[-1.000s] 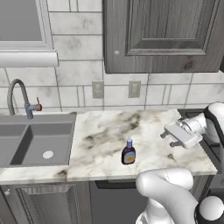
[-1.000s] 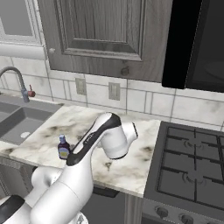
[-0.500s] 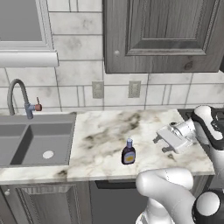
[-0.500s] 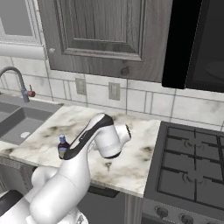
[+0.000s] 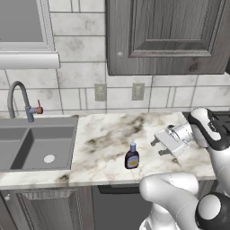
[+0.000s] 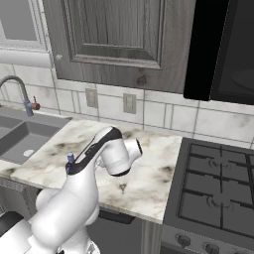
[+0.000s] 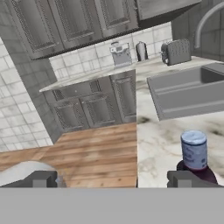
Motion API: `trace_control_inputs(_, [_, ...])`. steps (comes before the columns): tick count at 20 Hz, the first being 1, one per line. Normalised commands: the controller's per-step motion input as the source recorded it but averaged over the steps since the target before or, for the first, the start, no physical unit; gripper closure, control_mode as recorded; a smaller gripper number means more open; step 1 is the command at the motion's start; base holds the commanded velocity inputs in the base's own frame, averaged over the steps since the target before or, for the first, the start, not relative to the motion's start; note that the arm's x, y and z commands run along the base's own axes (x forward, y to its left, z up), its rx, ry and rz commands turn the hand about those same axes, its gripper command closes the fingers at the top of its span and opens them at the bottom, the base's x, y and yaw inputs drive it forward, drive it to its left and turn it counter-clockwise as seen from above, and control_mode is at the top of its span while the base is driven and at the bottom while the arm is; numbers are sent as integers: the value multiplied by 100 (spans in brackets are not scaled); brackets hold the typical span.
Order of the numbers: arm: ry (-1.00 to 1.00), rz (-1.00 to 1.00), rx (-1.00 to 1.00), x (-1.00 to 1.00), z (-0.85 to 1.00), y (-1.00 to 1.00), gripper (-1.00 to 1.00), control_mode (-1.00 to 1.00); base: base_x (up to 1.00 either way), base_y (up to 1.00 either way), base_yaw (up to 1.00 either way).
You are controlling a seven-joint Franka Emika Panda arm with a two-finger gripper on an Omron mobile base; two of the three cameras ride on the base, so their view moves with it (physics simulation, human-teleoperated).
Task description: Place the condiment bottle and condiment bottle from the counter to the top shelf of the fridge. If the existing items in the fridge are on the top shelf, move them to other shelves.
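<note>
My jaws spread wide, released, nothing between them. Hovering above table (image 5: 112, 130), turned sideways toward condiment bottle (image 5: 131, 156). Bottle upright near table's front edge, blue cap, dark body, right of sink (image 5: 38, 141). In hand view bottle (image 7: 195, 156) sits just past my right fingertip (image 7: 186, 178), apart from it.

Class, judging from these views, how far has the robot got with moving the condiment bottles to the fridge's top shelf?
Done: nothing yet; one condiment bottle stands upright on the marble counter.

In hand: the open claw is empty, beside the bottle and level with it, apparently lining up a grasp.

Left: grasping it, carrying it to the top shelf, then the second bottle.
</note>
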Motion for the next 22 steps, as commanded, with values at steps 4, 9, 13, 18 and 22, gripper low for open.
trace_control_inputs(4, [0, 0, 0, 17, -12, 21, -100, -100, 0, 0, 0])
trace_control_inputs(9, [0, 0, 0, 19, -20, 16, -100, -100, 0, 0, 0])
trace_control_inputs(13, [0, 0, 0, 14, -15, 5, -100, -100, 0, 0, 0])
trace_control_inputs(18, [0, 0, 0, 7, -8, 3, -100, -100, 0, 0, 0])
trace_control_inputs(22, [0, 0, 0, 7, -8, 0, -100, -100, 0, 0, 0])
